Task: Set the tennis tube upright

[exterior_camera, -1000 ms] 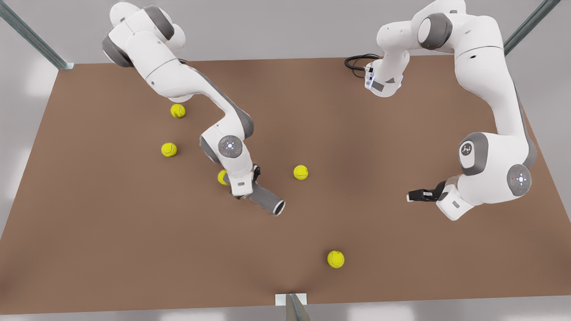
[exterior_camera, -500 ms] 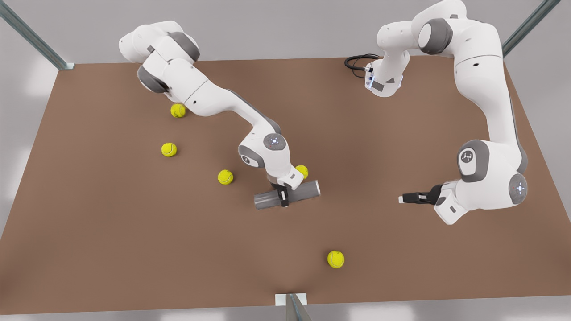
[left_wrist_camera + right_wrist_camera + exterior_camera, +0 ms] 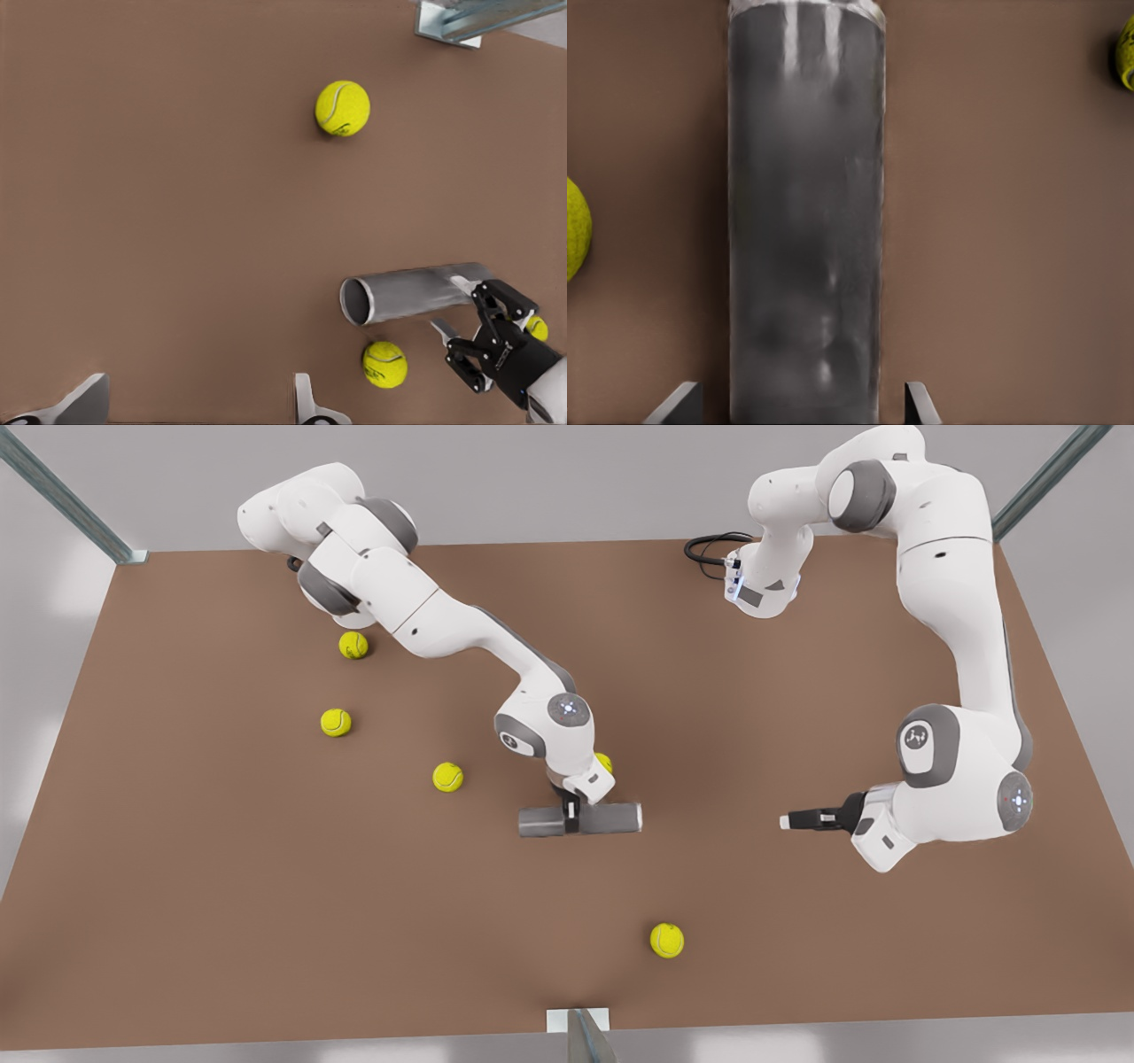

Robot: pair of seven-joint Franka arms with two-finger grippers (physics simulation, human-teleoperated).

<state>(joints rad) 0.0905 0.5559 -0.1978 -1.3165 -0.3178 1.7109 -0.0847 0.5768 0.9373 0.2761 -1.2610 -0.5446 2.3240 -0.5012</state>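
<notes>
The tennis tube [image 3: 611, 818] is a dark grey cylinder, level and sideways near the middle of the brown table [image 3: 221, 886]. My right gripper [image 3: 571, 815] is open around its middle from above. In the right wrist view the tube [image 3: 804, 221] runs lengthways between the fingertips [image 3: 923, 404]. My left gripper [image 3: 791, 821] hovers open to the front view's right, well apart from the tube and pointing toward it. In the left wrist view the tube's light-rimmed open end [image 3: 358, 302] faces me, with the right gripper [image 3: 483, 341] open around the tube.
Several yellow tennis balls lie about: one [image 3: 447, 777] to the front view's left of the tube, one [image 3: 604, 762] half hidden behind the right wrist, one [image 3: 666, 940] near the front edge, two [image 3: 336, 722] [image 3: 353, 645] farther left. A black cable [image 3: 709, 549] lies at the back.
My right arm swung the tube toward the front view's right and turned it from slanting to level. My left gripper drifted slightly toward the tube.
</notes>
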